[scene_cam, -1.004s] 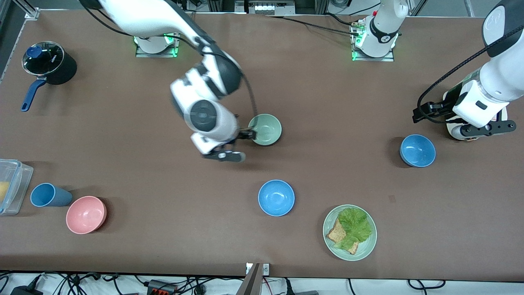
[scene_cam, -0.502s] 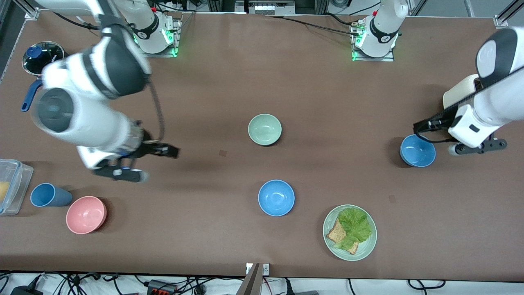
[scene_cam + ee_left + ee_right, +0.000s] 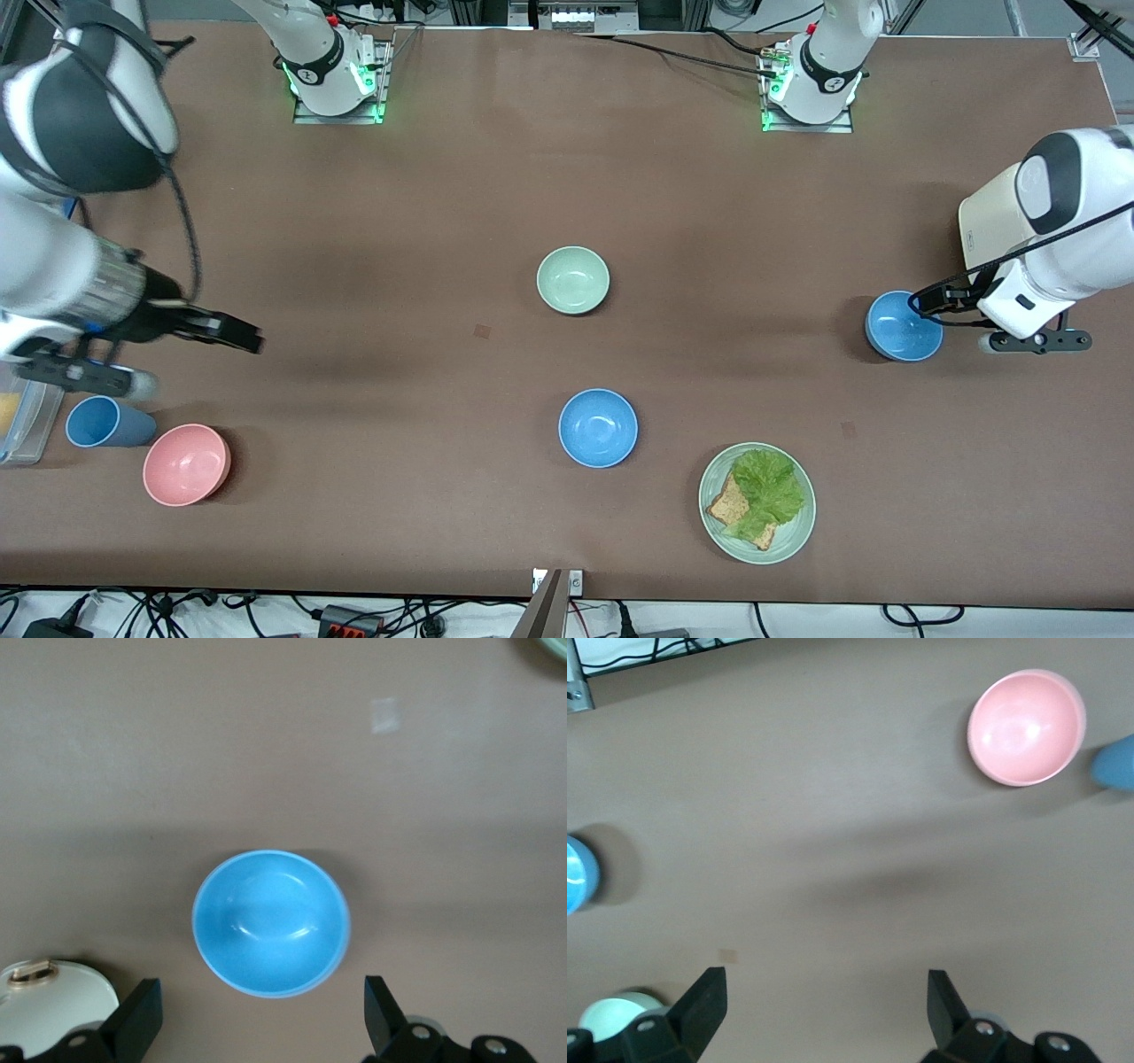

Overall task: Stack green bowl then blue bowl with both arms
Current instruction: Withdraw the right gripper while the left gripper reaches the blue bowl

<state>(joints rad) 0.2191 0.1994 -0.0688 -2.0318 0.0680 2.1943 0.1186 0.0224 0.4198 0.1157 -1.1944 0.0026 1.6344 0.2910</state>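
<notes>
Hanging over the blue bowl (image 3: 902,328) at the left arm's end of the table, the left gripper (image 3: 928,301) has its fingers spread wide and holds nothing; in the left wrist view the blue bowl (image 3: 270,922) sits between the two dark fingertips (image 3: 137,1020), apart from both. The green bowl (image 3: 573,280) stands upright and alone near the middle of the table, well apart from that blue bowl. A second, brighter blue bowl (image 3: 598,428) lies nearer the front camera than the green one, with a green plate (image 3: 756,502) of lettuce and bread beside it. The right gripper (image 3: 239,335) is up over bare table toward the right arm's end, fingers spread and empty. A pink bowl (image 3: 186,464) and a blue cup (image 3: 97,422) rest near it, closer to the front camera.
</notes>
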